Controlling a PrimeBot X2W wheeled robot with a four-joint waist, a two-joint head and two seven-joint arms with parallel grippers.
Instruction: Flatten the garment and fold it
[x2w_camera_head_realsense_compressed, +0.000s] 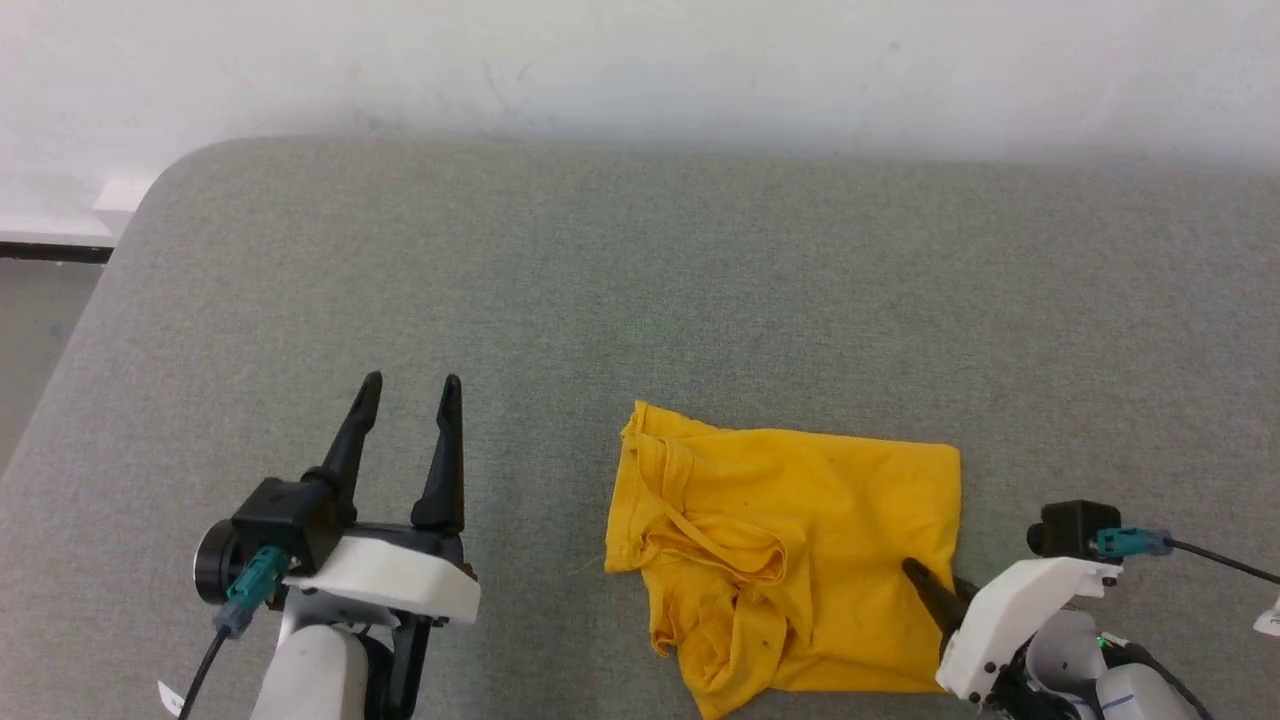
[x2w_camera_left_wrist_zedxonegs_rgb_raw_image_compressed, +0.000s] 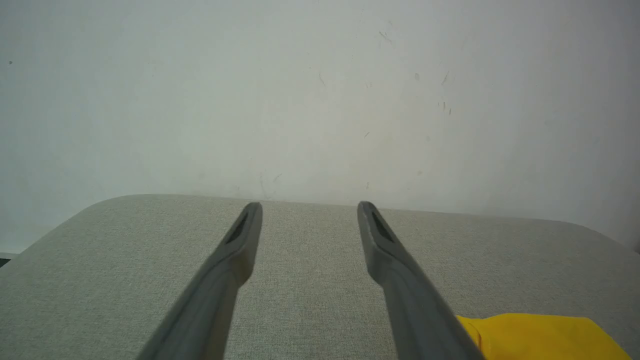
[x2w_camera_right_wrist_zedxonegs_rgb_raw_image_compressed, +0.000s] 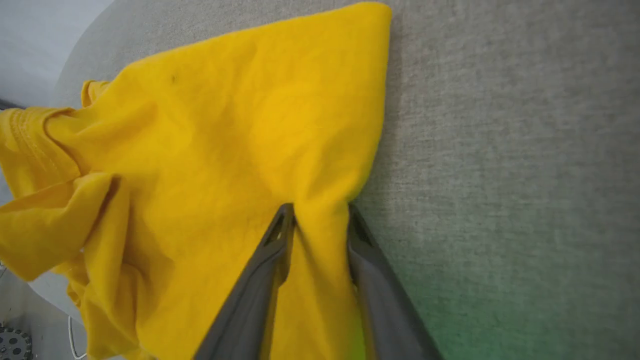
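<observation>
Right gripper (x2w_camera_right_wrist_zedxonegs_rgb_raw_image_compressed: 320, 210): your two fingers straddle a raised ridge of cloth at the shirt's right edge. The cloth fills the gap and puckers at the tips, but you cannot tell whether the grip has closed firm.
Shirt (x2w_camera_head_realsense_compressed: 800, 500): yellow, lying on the table before you, right of centre and close to the near edge. Its right half is fairly flat. Its left half is bunched, with a stitched band and loose folds piled on top.
Left gripper (x2w_camera_head_realsense_compressed: 412, 385): your fingers stand spread wide with nothing between them, over bare table, well left of the shirt, pointing toward the wall.
Table (x2w_camera_head_realsense_compressed: 600, 280): grey-green woven cover, rounded far-left corner.
Wall (x2w_camera_head_realsense_compressed: 640, 60): pale and scuffed, behind the far edge.
</observation>
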